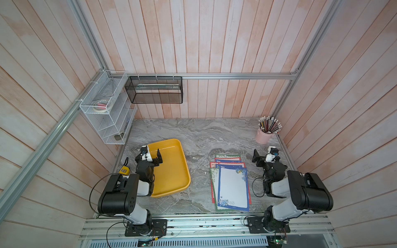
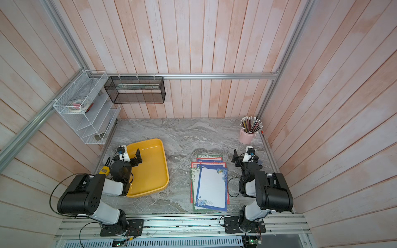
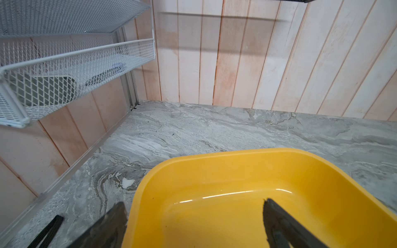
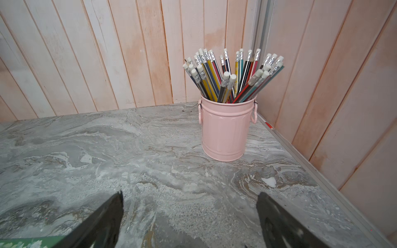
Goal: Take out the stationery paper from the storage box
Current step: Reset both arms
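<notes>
Tabletop: grey marbled surface that carries the storage box and everything else loose here.
Storage box: shallow yellow tray, the landmark for every place below. In both top views its floor is bare, and the left wrist view shows only glossy plastic. Nothing is left in it to take out.
Stationery paper: flat on the tabletop, well apart from the box on the right arm's side. It lies in a staggered pile with a blue-bordered sheet on top and red and green borders showing beneath. A place clear of the box walls suits sheets meant to stay out. I judge the task done or all but done.
White wire rack: on the side wall beyond the box's far left corner, off the tabletop.
Black mesh basket: on the back wall, well beyond the box's far end, out of the arms' work.
Left gripper: above the box's left side, jaws spread wide and holding nothing. One finger is outside the box wall and the other over the floor. I cannot tell whether either touches the box.
Right gripper: far from the box, beyond the paper, jaws spread wide and empty over bare marble. It looks parked clear of the sheets.
Pencil cup: pink tin of pencils in the corner farthest from the box, upright and out of the way.
Small yellow object: just outside the box's left wall by the left arm; I cannot tell what it is.
</notes>
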